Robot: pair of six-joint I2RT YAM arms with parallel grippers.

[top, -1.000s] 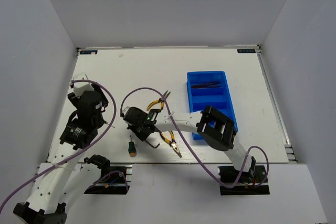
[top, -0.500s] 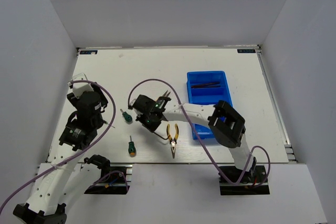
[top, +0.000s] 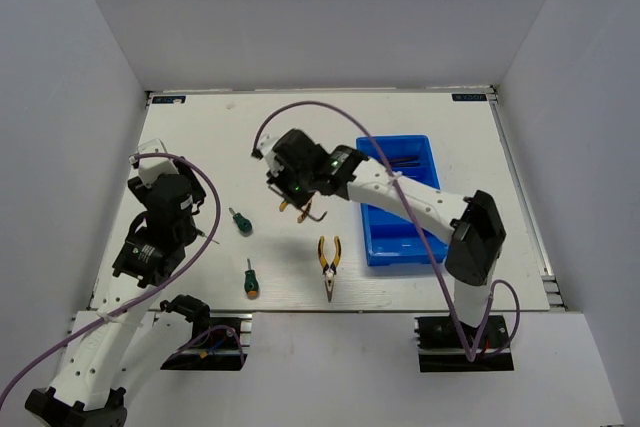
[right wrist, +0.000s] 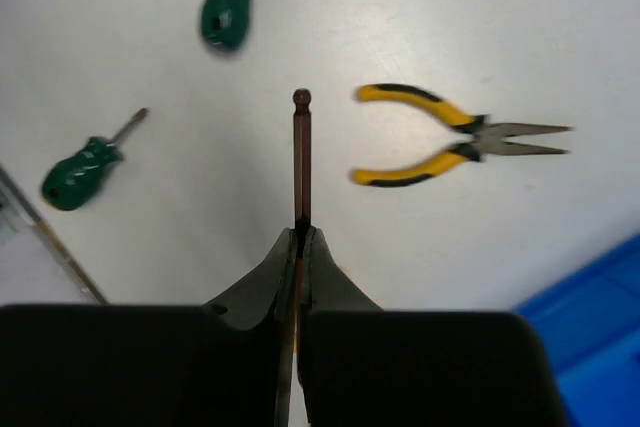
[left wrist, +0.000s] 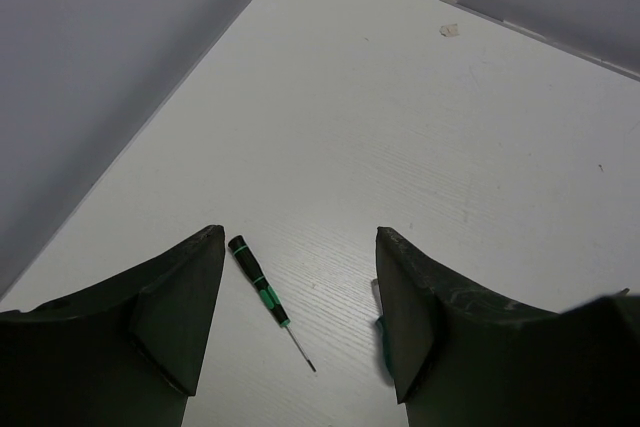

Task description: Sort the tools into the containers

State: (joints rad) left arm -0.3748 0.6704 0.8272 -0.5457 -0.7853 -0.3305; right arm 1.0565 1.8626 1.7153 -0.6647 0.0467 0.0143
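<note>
My right gripper (top: 300, 197) is shut on a dark L-shaped hex key (top: 314, 213) and holds it above the table, left of the blue tray (top: 378, 247). In the right wrist view the hex key (right wrist: 301, 157) sticks straight out of the closed fingertips (right wrist: 300, 235). Below it lie yellow-and-black pliers (right wrist: 450, 137) and two stubby green screwdrivers (right wrist: 228, 12) (right wrist: 80, 172). The tray's far compartment holds dark hex keys (top: 393, 160). My left gripper (left wrist: 300, 237) is open and empty over a thin green-ringed screwdriver (left wrist: 256, 285).
The pliers (top: 328, 265) lie near the front edge, with the screwdrivers (top: 240, 221) (top: 249, 280) to their left. A yellow handle of a second pair of pliers (top: 285, 205) shows under the right gripper. White walls enclose the table on three sides.
My right gripper has lifted the hex key from the near table and carried it back and to the right. The front pliers turned slightly. The left arm has not moved.
</note>
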